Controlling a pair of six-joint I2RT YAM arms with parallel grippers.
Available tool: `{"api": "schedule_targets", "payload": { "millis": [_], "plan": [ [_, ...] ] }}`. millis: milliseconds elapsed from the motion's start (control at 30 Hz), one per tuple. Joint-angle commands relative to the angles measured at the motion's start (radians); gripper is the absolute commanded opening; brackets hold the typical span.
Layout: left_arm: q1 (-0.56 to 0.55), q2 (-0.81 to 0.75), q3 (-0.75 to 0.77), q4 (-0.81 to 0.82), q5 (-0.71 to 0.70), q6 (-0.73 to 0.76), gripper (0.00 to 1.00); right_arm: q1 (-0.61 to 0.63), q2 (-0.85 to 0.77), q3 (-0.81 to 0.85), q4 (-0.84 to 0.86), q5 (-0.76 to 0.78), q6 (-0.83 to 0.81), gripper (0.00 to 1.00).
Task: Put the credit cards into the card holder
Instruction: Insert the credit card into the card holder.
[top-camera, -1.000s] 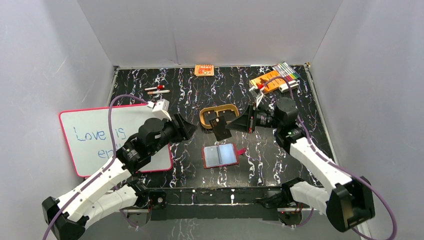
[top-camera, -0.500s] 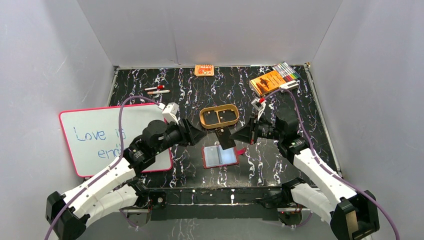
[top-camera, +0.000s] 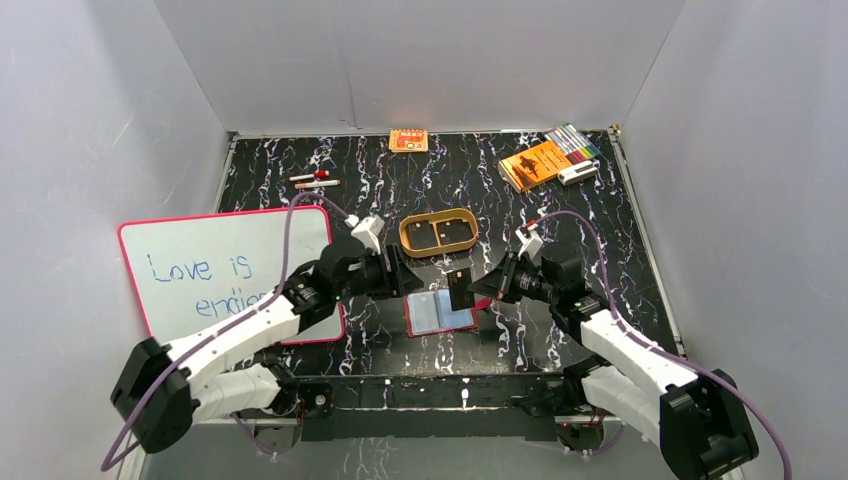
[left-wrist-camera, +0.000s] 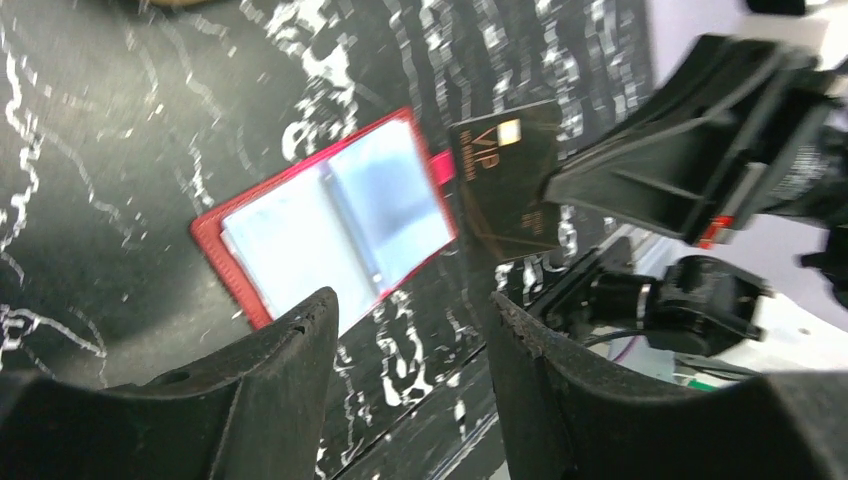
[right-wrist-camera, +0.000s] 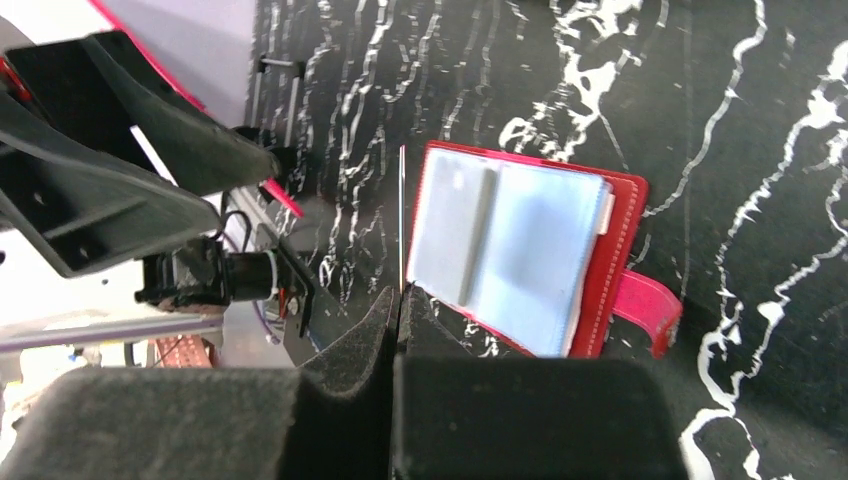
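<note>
**Right claw (top-camera: 474, 288) pinching a dark credit card (top-camera: 460, 289) by the card holder (top-camera: 438, 313)**

I am watching my right claw pressing together on the dark credit card. It is gripping one long edge, so most of the card is sticking out free toward 9 o'clock in the top view. I am judging the card light, stiff and slick. This thin edge grip should be holding, though the card could be pivoting in the grip if its leading edge is catching a pocket lip.

The card holder is lying open and flat on the table (top-camera: 600, 235), at 7 o'clock of the card, its snap tab (top-camera: 483, 302) pointing to 3 o'clock. From the right wrist the card is showing edge-on just beside the holder's edge; I cannot tell whether they are touching. My left claw (top-camera: 398, 272) is hanging spread and empty at 10 o'clock of the holder.
</note>
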Motion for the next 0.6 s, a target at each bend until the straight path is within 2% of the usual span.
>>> {"api": "schedule_targets", "payload": {
  "millis": [0, 333, 567],
  "plan": [
    [-0.007, 0.08, 0.044, -0.096, 0.009, -0.005, 0.52, 0.031, 0.032, 0.007, -0.019, 0.106, 0.031, 0.0],
    [-0.014, 0.205, 0.052, -0.135, -0.044, 0.001, 0.47, 0.122, 0.18, 0.006, 0.06, 0.145, 0.058, 0.0],
    [-0.016, 0.286, 0.053, -0.145, -0.08, 0.005, 0.43, 0.129, 0.245, -0.017, 0.142, 0.138, 0.093, 0.0]
  ]
}}
